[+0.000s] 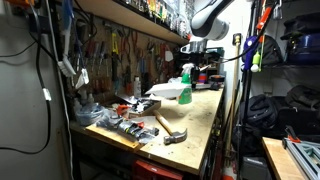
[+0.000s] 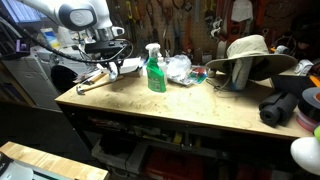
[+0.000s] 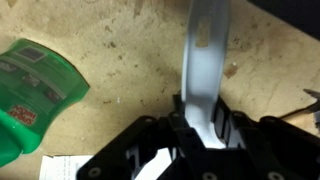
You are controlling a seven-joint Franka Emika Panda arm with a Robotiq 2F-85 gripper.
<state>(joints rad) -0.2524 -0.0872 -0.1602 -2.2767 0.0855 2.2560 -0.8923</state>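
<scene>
Wrist view, L to R: 1 green spray bottle at L edge, well apart from 1 pale flat strip at ctr. Gripper was clamped narrow on the strip's near end. Strip's long axis ran straight away from jaws, toward top of view, over bench, w/ bare wood either side. In an exterior view, 1 hammer lay nr bench's L edge and 1 hat sat far R.
</scene>
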